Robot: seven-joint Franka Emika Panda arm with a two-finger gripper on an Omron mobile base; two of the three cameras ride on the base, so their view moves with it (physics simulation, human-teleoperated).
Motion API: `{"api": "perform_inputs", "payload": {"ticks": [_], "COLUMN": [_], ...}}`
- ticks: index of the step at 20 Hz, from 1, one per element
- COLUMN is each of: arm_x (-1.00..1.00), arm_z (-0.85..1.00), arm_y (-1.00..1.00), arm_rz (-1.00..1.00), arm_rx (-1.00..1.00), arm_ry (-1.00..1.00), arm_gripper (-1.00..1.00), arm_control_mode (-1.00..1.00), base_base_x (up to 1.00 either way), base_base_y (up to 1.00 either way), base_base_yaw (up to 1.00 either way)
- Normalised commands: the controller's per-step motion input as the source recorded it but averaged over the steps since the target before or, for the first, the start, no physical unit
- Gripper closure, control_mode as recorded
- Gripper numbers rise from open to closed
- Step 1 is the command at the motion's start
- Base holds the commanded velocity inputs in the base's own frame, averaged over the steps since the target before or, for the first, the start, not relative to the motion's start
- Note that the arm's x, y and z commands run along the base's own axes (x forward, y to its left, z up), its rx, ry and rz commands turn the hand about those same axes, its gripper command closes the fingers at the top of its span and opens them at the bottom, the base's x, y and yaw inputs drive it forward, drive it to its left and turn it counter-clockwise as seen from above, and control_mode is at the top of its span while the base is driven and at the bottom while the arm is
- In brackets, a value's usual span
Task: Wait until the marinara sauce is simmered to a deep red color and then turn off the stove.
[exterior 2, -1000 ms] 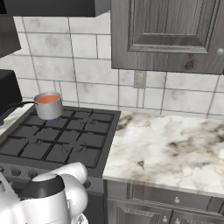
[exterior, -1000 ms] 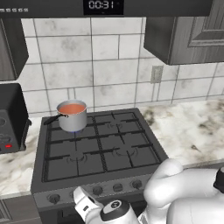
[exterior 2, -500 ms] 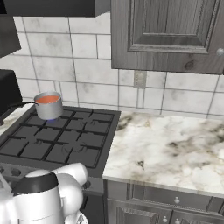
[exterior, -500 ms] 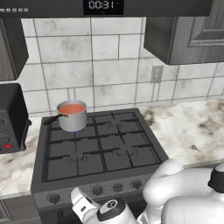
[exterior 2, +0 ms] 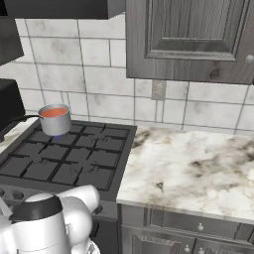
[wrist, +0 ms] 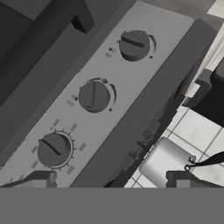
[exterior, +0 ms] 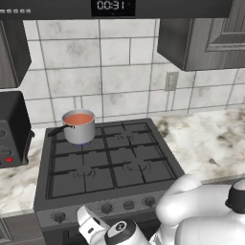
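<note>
1. Hovering low before the front of the stove [exterior: 110,162], the pincer [wrist: 109,181] shows its two dark tips at the bottom corners of the hand view, set wide apart with nothing between them.
2. Just beyond the tips, the grey knob panel [wrist: 100,96] runs diagonally from lower left to upper right and carries three round knobs: lowest knob [wrist: 53,149], middle knob [wrist: 93,96], upper knob [wrist: 134,43]. Which one feeds the lit burner cannot be told from these pictures.
3. My guess is a knob will be stiff and smooth, so it should be pinched across its raised ridge and then twisted; a hold on the round rim might slip.
4. Farther out, the marinara sauce [exterior: 78,118] sits in a small steel saucepan [exterior: 80,131] on the rear left burner, left of centre in the left base view. It reads orange-red, not yet deep red by my judgement, so waiting looks right.
5. Only the base views give the sauce colour; the left one also shows a clock [exterior: 111,5] reading 00:31 at the top edge. The right base view adds the marble surface [exterior 2: 193,163] on the right half. The hand view gives knob markings and the pan's side wall and handle at lower right.
</note>
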Motion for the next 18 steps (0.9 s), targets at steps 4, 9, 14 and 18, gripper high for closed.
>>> {"api": "perform_inputs", "payload": {"ticks": [4,9,14,18], "arm_x": [0.11,0.16,0.12,0.05], "arm_z": [0.00,0.00,-0.03,-0.15], "arm_y": [0.00,0.00,0.00,0.00], "arm_rz": [-0.01,0.00,0.00,0.00], "arm_rx": [0.00,0.00,0.00,0.00], "arm_ry": [-0.01,0.00,0.00,0.00], "arm_gripper": [-1.00,-1.00,-1.00,-1.00], "arm_control_mode": [-1.00,-1.00,-1.00,-1.00], "base_base_x": [0.00,0.00,0.00,0.00], "base_base_y": [0.00,0.00,0.00,0.00], "base_base_yaw": [0.00,0.00,0.00,0.00]}}
